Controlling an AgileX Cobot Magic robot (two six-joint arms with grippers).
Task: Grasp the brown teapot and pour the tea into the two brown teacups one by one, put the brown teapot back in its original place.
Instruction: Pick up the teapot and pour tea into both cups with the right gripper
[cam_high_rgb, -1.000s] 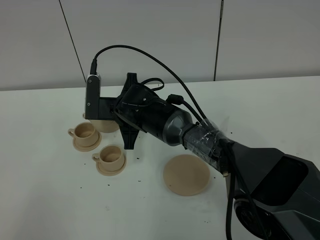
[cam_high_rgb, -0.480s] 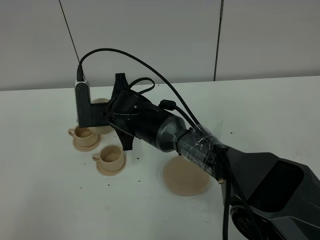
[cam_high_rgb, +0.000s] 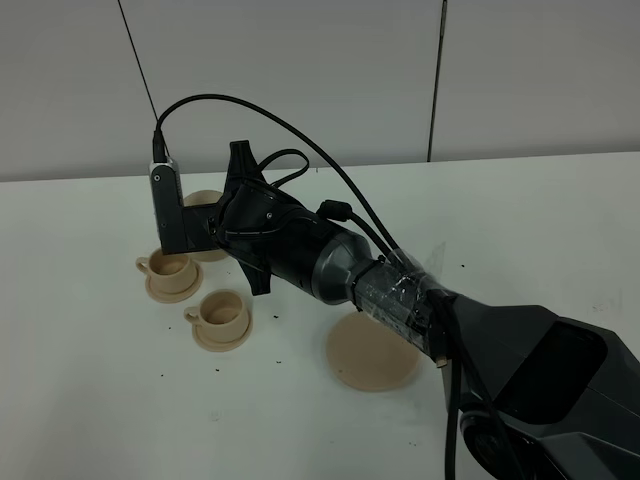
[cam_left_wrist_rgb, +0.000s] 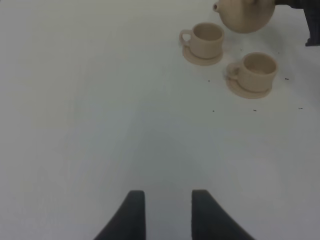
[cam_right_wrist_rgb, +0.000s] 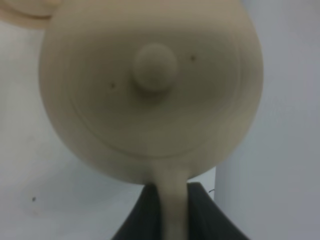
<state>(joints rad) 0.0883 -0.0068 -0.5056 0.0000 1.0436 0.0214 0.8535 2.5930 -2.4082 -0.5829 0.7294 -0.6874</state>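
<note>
Clearly the brown teapot (cam_right_wrist_rgb: 150, 100) is off the bench (cam_high_rgb: 90, 400). The right tool (cam_right_wrist_rgb: 172, 192) has its two dark fingers (cam_right_wrist_rgb: 142, 220) pressed together on the pot's slim loop handle (cam_right_wrist_rgb: 172, 215), one on each side. From the right wrist, the pot is a squat, round body of matte beige-tan clay. Its shallow domed lid (cam_right_wrist_rgb: 200, 110) carries a small smooth knob (cam_right_wrist_rgb: 155, 66) and a couple of tiny dark dots.

In the high view the pot sits in the upper left of the frame, mostly hidden behind the glossy black right arm (cam_high_rgb: 300, 245). Only slivers of tan show beside the grey camera block (cam_high_rgb: 165, 205), just above and right of the far teacup (cam_high_rgb: 168, 264). The left wrist view shows its short spout (cam_left_wrist_rgb: 216, 7) and rounded belly. I cannot tell whether the pot is tipped.

Both cups are small and straight-walled, of the same matte clay, with loop handles, and each stands on its own little round saucer. The near teacup (cam_high_rgb: 222, 310) stands just beside the far one, lower in the frame. The large saucer (cam_high_rgb: 373, 350), a plain flat disc, lies bare at lower centre, apart from the cups. Fine dark specks (cam_high_rgb: 270, 318) dot the smooth white bench. The left tool (cam_left_wrist_rgb: 167, 195) is spread, with nothing between its dark tapered fingers.
</note>
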